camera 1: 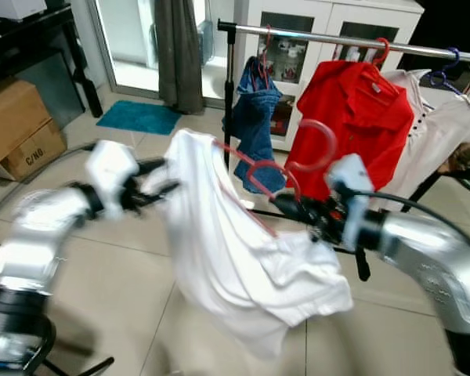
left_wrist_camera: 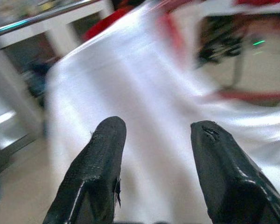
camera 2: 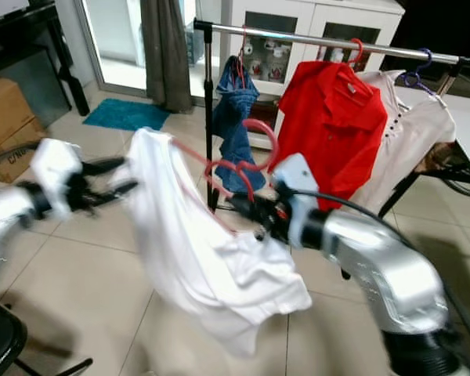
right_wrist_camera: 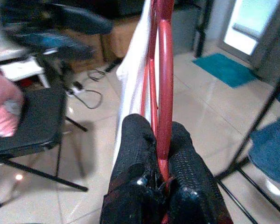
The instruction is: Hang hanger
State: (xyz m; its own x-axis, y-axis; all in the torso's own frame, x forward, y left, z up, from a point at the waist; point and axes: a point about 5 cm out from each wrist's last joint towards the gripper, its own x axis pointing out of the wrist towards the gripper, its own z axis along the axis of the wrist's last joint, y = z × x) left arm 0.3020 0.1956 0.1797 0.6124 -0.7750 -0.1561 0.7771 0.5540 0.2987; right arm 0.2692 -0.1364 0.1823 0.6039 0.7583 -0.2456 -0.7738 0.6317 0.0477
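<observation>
While left end effector (left_wrist_camera: 154, 154) gapes, right end effector (right_wrist_camera: 159, 158) clamps red hanger (right_wrist_camera: 164, 70).

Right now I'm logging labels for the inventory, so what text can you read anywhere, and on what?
"C/NG": on the cardboard box at the left, blurred, so the reading is uncertain.
Bottles in the white cabinet behind the rail: labels too small to read.

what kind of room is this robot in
Probably a room in a home used for drying or sorting laundry. A clothes rail holds a red shirt and jeans, a white cabinet stands behind it, and the floor is tiled with a small teal mat.
</observation>
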